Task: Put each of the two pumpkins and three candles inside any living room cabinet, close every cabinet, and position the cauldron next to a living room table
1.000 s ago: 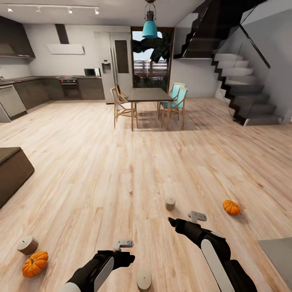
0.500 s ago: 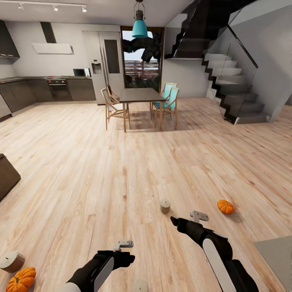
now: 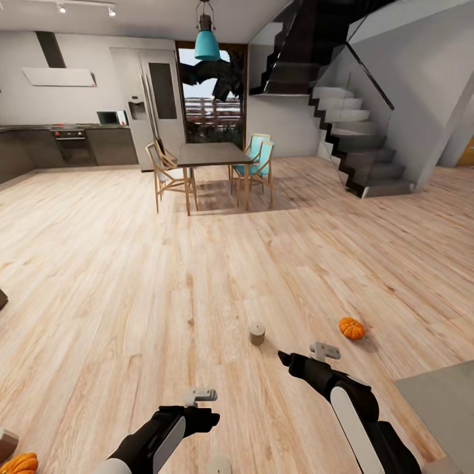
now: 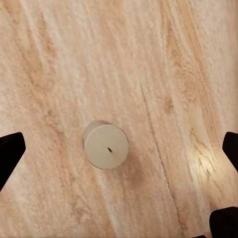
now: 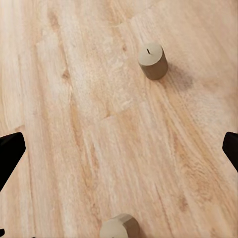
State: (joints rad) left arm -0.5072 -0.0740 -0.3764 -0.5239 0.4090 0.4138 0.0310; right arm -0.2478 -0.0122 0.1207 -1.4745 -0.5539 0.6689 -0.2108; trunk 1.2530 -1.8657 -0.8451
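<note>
Nothing stowed yet: both pincers spread and empty, one candle [image 4: 105, 145] on the floor [image 3: 197, 276] directly beneath the left gripper [image 3: 199, 397], another candle [image 3: 257, 333] just ahead of the right gripper [image 3: 322, 351], a pumpkin [image 3: 351, 328] beyond it to the right.

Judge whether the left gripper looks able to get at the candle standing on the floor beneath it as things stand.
Probably yes. The candle stands upright on bare floor between the fingers of the open left gripper, and nothing lies between them. The gripper would only have to come down.
</note>
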